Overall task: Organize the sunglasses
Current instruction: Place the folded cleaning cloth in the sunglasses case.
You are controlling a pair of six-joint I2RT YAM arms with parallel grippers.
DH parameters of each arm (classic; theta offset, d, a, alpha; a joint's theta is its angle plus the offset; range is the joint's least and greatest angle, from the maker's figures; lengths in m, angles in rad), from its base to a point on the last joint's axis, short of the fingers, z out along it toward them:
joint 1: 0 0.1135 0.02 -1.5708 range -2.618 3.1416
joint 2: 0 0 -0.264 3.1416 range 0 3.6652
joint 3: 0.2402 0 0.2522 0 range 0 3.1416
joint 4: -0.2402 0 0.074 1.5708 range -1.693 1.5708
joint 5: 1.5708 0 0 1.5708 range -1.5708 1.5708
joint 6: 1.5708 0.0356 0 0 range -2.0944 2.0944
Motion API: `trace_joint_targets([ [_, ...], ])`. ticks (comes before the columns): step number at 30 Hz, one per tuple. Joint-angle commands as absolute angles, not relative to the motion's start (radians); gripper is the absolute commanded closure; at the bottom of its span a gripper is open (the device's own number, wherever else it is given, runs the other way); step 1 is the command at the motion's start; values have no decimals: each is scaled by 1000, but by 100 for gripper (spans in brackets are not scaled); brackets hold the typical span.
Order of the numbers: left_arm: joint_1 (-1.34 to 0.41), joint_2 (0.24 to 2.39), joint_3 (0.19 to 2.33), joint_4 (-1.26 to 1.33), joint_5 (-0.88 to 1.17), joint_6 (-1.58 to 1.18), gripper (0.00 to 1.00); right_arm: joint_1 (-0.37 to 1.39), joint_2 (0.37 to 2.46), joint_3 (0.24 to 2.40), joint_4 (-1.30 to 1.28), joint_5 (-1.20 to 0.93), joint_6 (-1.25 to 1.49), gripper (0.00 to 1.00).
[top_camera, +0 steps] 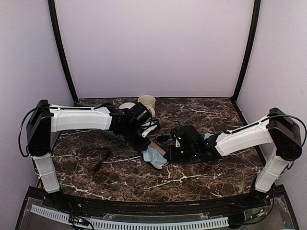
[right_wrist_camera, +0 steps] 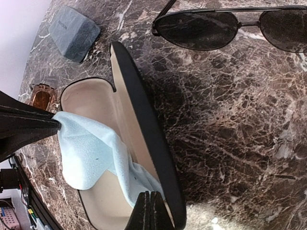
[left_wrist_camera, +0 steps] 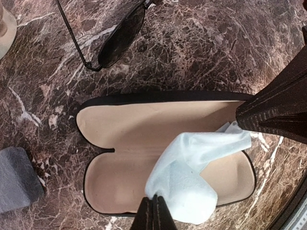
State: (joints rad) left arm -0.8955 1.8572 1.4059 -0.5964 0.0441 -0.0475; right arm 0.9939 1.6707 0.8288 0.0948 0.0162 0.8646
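Observation:
Black thin-framed sunglasses lie on the marble beyond an open black case with beige lining; the left wrist view shows one of their lenses. Brownish sunglasses lie apart at the left, and a corner of them shows in the right wrist view. A light blue cloth hangs over the case's lower half. My left gripper is shut on one corner of it. My right gripper is shut on the opposite corner, just inside the case's rim.
A grey-blue rectangular case sits on the marble past the black case, also at the left edge of the left wrist view. A cream cup and a bowl stand at the back of the table.

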Motion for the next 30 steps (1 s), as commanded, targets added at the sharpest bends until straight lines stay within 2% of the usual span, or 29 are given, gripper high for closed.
trace_joint_targets([
  [1, -884, 1870, 1436, -613, 49, -28, 100, 988, 1693, 878, 51, 74, 831, 100],
  [21, -878, 1894, 1432, -596, 70, -50, 100, 939, 1771, 1022, -66, 124, 702, 100],
  [30, -876, 1847, 1436, -581, 76, -65, 100, 953, 1667, 996, -49, 81, 612, 100],
])
